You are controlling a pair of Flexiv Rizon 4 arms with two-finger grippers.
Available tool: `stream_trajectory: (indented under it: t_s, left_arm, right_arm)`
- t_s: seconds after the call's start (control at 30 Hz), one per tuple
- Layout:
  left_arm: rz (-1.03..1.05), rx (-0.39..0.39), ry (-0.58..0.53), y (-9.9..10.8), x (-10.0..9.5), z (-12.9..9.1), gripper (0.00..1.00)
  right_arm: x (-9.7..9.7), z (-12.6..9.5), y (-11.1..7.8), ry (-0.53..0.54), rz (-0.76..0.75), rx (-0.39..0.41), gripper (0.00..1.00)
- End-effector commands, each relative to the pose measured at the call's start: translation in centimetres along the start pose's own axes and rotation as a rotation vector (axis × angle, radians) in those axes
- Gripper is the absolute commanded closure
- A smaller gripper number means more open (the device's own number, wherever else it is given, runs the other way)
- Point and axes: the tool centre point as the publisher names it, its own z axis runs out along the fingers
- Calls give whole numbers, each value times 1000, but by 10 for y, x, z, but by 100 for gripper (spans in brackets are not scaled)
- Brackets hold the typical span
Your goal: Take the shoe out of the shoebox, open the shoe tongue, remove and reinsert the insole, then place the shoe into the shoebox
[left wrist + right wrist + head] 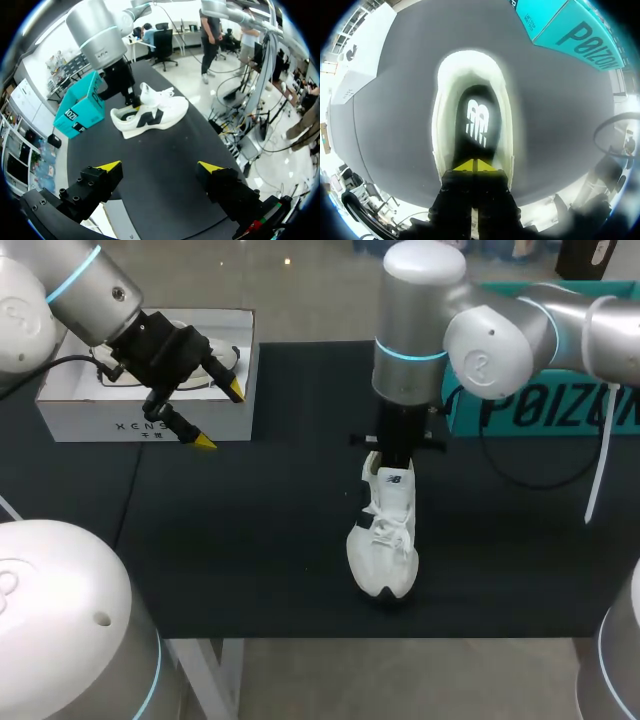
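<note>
White with a dark insole [477, 117], the shoe [385, 540] stands upright on its sole in the middle of the black table [250, 540], out of any box. Its toe points toward the near edge and its heel points away. The laces lie loose across the top, and the tongue [148, 93] stands up from the opening.

The right claw [475, 165] comes straight down over the heel end of the shoe. Its two yellow tips are clenched together, with only a thin line between them. They sit inside the opening, toward the tongue, between the white side walls. The pictures do not show whether the tips pinch the insole or only rest on it. The right arm reaches in from the right side and hangs above the heel.

The left claw [220, 416] is well apart from the shoe, off to the left. It is released, with the yellow tips spread wide and nothing between them. It hangs over the front wall of the white shoebox [70, 410], which sits open-topped at the far left corner of the table. From the left wrist, the shoe shows side-on ahead of the open fingers, across a stretch of black surface.

To the right of the shoe, near the far right edge, a teal box [545, 410] lies behind the right arm.
</note>
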Motion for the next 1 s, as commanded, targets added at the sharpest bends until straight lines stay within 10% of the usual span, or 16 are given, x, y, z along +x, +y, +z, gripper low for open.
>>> stream_trajectory:
  t_s: [0.03,0.27,0.47,1.0]
  left_arm:
    - [0,-2,1,0,0,0,0]
    - [0,-2,1,0,0,0,0]
    - [0,-2,1,0,0,0,0]
    - [0,-2,1,0,0,0,0]
  right_arm:
    - [4,1,3,5,-12,-3,61]
    - [5,4,5,6,-15,1,17]
    - [4,4,4,10,-19,5,2]
    - [9,-34,23,0,-46,-114,0]
